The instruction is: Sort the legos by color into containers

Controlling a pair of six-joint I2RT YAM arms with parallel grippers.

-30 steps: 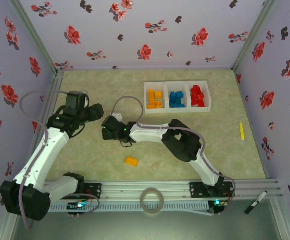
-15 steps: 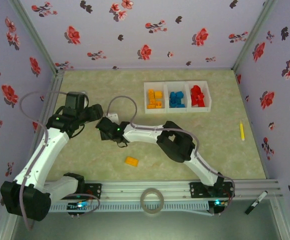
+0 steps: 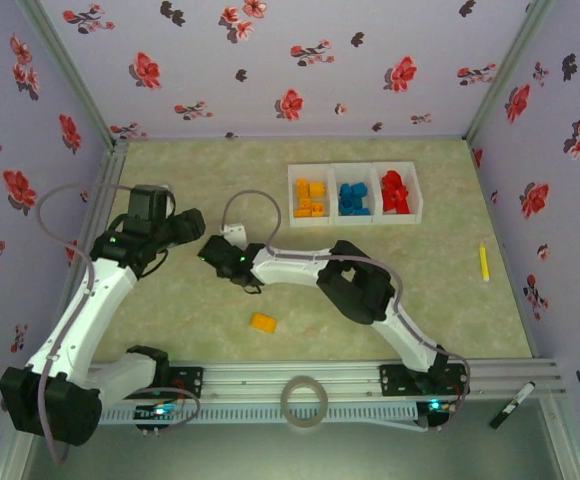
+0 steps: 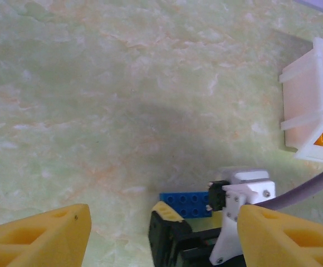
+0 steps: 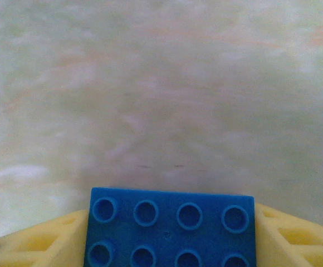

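Note:
A blue lego (image 5: 171, 228) lies studs-up on the table, and my right gripper (image 3: 213, 252) is shut on it, with a yellow finger (image 5: 298, 236) pressed against each short end. The same blue lego (image 4: 186, 203) appears in the left wrist view, beside the right gripper's black body. My left gripper (image 3: 192, 222) hovers just left of it, open, its yellow fingers (image 4: 39, 239) wide apart with nothing held. One orange lego (image 3: 263, 322) lies loose near the front. The white containers (image 3: 355, 219) at the back hold orange legos (image 3: 310, 197), blue legos (image 3: 353, 198) and red legos (image 3: 395, 190), one colour per compartment.
A yellow marker (image 3: 484, 260) lies at the right side of the table. A tape roll (image 3: 303, 402) and a black marker (image 3: 513, 405) rest on the front rail. Floral walls enclose the table on three sides. The tray's corner (image 4: 303, 94) shows at the right of the left wrist view.
My right gripper has shifted slightly and its jaws have closed in on the blue lego. The left arm has barely moved.

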